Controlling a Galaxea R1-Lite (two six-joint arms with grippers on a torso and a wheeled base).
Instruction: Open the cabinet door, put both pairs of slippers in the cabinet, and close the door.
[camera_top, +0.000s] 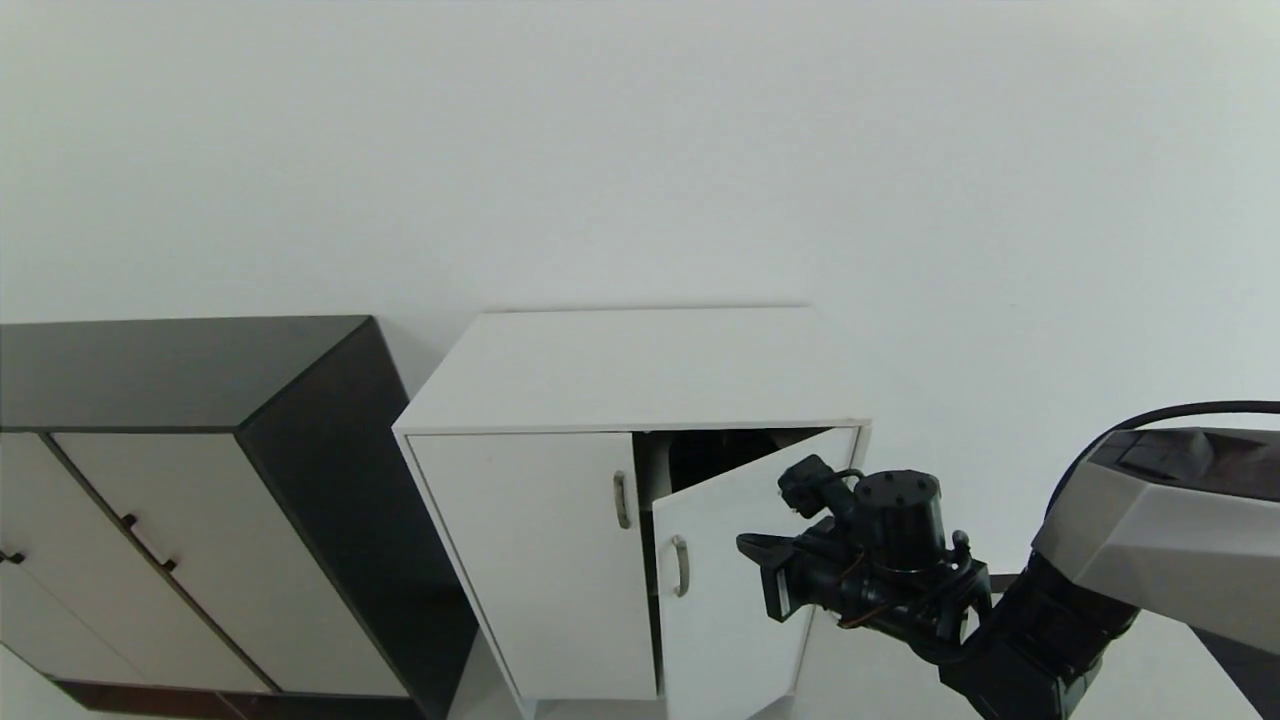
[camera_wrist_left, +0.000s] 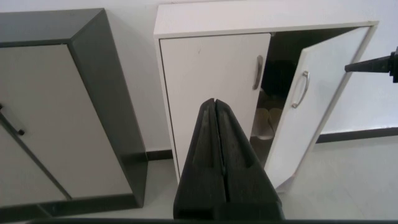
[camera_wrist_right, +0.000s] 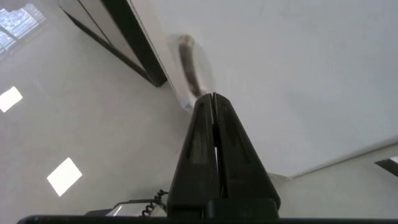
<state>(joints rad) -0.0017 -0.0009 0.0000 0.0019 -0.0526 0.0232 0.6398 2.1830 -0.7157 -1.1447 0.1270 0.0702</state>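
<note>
The white cabinet (camera_top: 620, 370) stands against the wall. Its left door (camera_top: 540, 560) is closed and its right door (camera_top: 730, 590) hangs partly open. Through the gap, a pale pair of slippers (camera_wrist_left: 268, 119) rests on a lower shelf; something dark sits above them, too shadowed to identify. My right gripper (camera_top: 747, 543) is shut and empty, in front of the open door's face, just right of its metal handle (camera_top: 681, 565). In the right wrist view its fingertips (camera_wrist_right: 214, 98) lie close below that handle (camera_wrist_right: 189, 62). My left gripper (camera_wrist_left: 214, 102) is shut and empty, held back from the cabinet.
A dark cabinet (camera_top: 180, 370) with pale doors stands to the left of the white one, with a narrow gap between them. Bare floor (camera_wrist_left: 348, 180) lies in front, and a plain wall (camera_top: 640, 150) runs behind.
</note>
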